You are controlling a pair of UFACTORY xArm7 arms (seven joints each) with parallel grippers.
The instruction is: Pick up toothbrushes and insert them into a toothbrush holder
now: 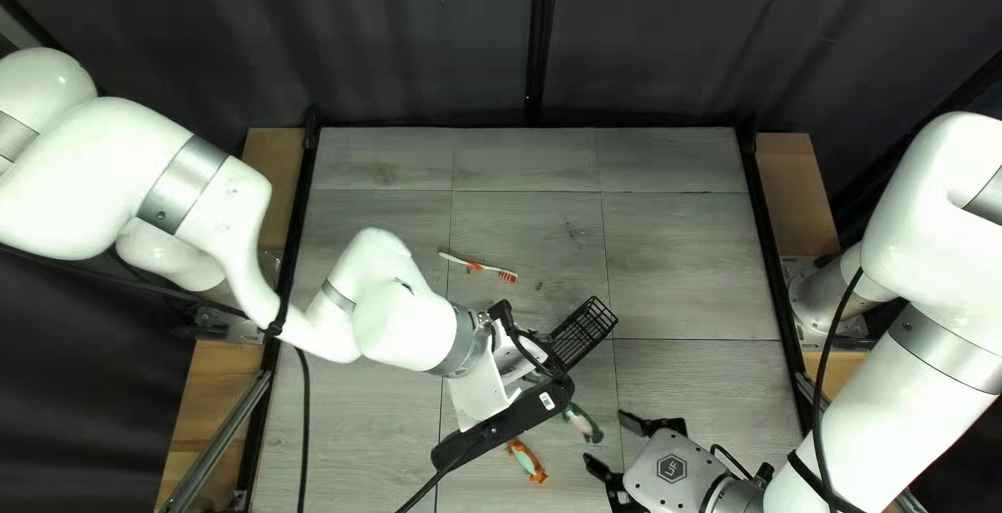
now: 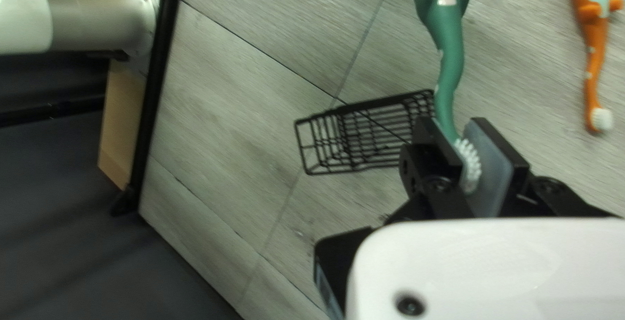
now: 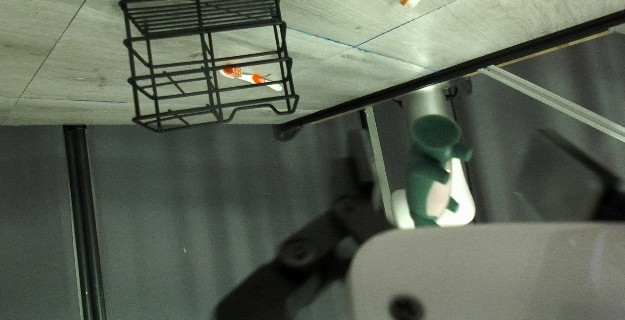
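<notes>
Bristles (image 2: 469, 167) gripped in my left claw (image 2: 463, 143), I should centre my open right claw (image 1: 610, 441) on the handle (image 3: 424, 167) of the green toothbrush (image 2: 450, 63).

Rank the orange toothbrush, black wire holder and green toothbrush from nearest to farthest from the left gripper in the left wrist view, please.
1. Green toothbrush, head in the left gripper.
2. Black wire holder, beside one finger.
3. Orange toothbrush, gripper's opposite side.

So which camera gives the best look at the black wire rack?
The right wrist view. It has the whole rack with nothing covering it; a toothbrush shows through its wires. The left wrist view shows it with one corner behind a finger. In the top left view, the left arm hides part.
</notes>
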